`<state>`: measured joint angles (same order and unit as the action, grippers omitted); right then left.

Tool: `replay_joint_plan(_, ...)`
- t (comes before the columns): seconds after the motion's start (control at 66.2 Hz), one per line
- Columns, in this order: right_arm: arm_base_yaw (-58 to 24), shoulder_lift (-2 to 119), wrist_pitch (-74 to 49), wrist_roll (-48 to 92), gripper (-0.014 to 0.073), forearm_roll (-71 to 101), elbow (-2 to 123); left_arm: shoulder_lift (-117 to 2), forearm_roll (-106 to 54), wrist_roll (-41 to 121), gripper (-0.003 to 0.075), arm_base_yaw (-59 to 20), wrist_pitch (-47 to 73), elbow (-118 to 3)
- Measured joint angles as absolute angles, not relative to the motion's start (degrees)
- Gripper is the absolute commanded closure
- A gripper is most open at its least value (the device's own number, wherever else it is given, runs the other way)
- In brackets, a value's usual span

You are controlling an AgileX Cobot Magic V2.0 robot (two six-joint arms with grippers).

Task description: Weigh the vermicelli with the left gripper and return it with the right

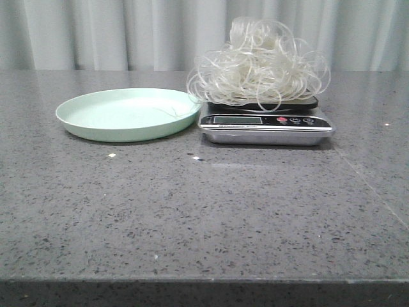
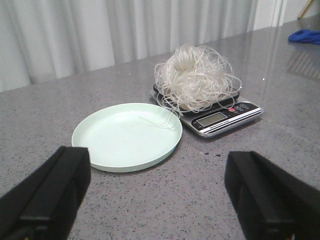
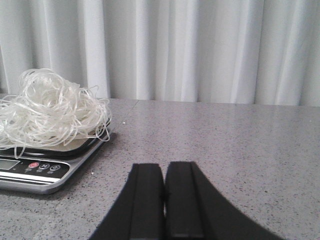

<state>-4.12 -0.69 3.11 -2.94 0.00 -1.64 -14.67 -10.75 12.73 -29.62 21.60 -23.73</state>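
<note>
The vermicelli [image 1: 259, 64], a loose whitish tangle of thin looped strands, lies piled on the platform of a kitchen scale [image 1: 265, 125] at the back of the table. It also shows in the left wrist view [image 2: 195, 77] and the right wrist view [image 3: 50, 110]. A pale green plate [image 1: 128, 114] stands left of the scale; one stray strand trails onto its rim. My left gripper [image 2: 157, 165] is open and empty, well short of the plate [image 2: 125, 135]. My right gripper [image 3: 164, 172] is shut and empty, off to the right of the scale [image 3: 35, 172]. Neither gripper shows in the front view.
A grey speckled stone table [image 1: 204, 211] carries everything. A pale curtain [image 1: 128, 32] hangs behind it. A few small crumbs [image 1: 112, 155] lie on the table in front of the plate. A blue cloth [image 2: 306, 36] lies at the far edge in the left wrist view.
</note>
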Motion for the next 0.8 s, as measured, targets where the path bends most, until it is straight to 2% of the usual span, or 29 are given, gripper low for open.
replay_joint_plan(0.076, -4.1, -0.7, 3.1, -2.9, 0.0428, 0.0, -1.6, -11.5, -11.2, 12.7, 0.0197, -29.6, 21.5, -22.5)
replay_joint_plan(0.091, -4.1, -0.7, 3.1, -2.9, 0.0428, 0.0, -1.6, -10.4, -11.3, 12.7, 0.0258, -29.6, 21.4, -22.0)
replay_joint_plan(0.106, -4.1, -0.7, 3.1, -2.9, 0.0428, 0.0, -1.6, -10.4, -11.3, 12.7, 0.0258, -29.6, 21.4, -22.1)
replay_joint_plan(0.121, -4.1, -0.7, 3.1, -2.9, 0.0428, 0.0, -1.6, -9.2, -11.4, 12.7, 0.0317, -29.6, 21.4, -21.8)
replay_joint_plan(0.136, -4.1, -0.7, 3.1, -2.9, 0.0428, 0.0, -1.6, -9.2, -11.4, 12.7, 0.0332, -29.6, 21.4, -21.8)
replay_joint_plan(0.151, -4.1, -0.7, 3.1, -2.9, 0.0428, 0.0, -1.6, -8.7, -11.4, 12.7, 0.0381, -29.6, 21.5, -21.7)
replay_joint_plan(0.166, -4.1, -0.7, 3.1, -2.9, 0.0428, 0.0, -1.6, -8.5, -11.4, 12.7, 0.0381, -29.6, 21.5, -21.7)
replay_joint_plan(0.181, -4.1, -0.7, 3.1, -2.9, 0.0428, 0.0, -1.6, -8.0, -11.6, 12.7, 0.0465, -29.6, 21.7, -21.6)
replay_joint_plan(0.196, -4.1, -0.7, 3.1, -2.9, 0.0428, 0.0, -1.6, -8.0, -11.6, 12.7, 0.0465, -29.6, 21.7, -21.6)
replay_joint_plan(0.211, -4.1, -0.7, 3.1, -2.9, 0.0428, 0.0, -1.6, -7.6, -11.6, 12.7, 0.0532, -29.6, 22.0, -21.4)
replay_joint_plan(0.227, -4.1, -0.7, 3.1, -2.9, 0.0428, 0.0, -1.6, -7.6, -11.6, 12.7, 0.0532, -29.6, 22.0, -21.4)
replay_joint_plan(0.242, -4.1, -0.7, 3.1, -2.9, 0.0428, 0.0, -1.6, -7.5, -11.6, 12.7, 0.0597, -29.6, 22.5, -21.4)
replay_joint_plan(0.287, -4.1, -0.7, 3.1, -2.9, 0.0428, 0.0, -1.6, -7.5, -11.6, 12.7, 0.0601, -29.6, 22.8, -21.4)
replay_joint_plan(0.302, -4.1, -0.7, 3.1, -2.9, 0.0428, 0.0, -1.6, -7.5, -11.6, 12.7, 0.0576, -29.6, 23.0, -21.3)
replay_joint_plan(0.347, -4.1, -0.7, 3.1, -2.9, 0.0428, 0.0, -1.6, -7.5, -11.6, 12.7, 0.0566, -29.6, 23.1, -21.3)
replay_joint_plan(0.559, -4.1, -0.7, 3.7, -2.9, 0.0428, 0.0, -1.6, -7.5, -11.6, 12.7, 0.0575, -29.6, 23.2, -21.2)
replay_joint_plan(0.68, -4.1, -0.7, 10.2, -2.9, 0.0428, 0.0, -1.6, -7.5, -11.6, 12.7, 0.0575, -29.6, 23.2, -21.2)
replay_joint_plan(0.8, -4.1, -0.6, 10.7, -2.9, 0.0428, 0.0, 2.8, -7.5, -11.6, 12.7, 0.0575, -29.6, 23.2, -21.2)
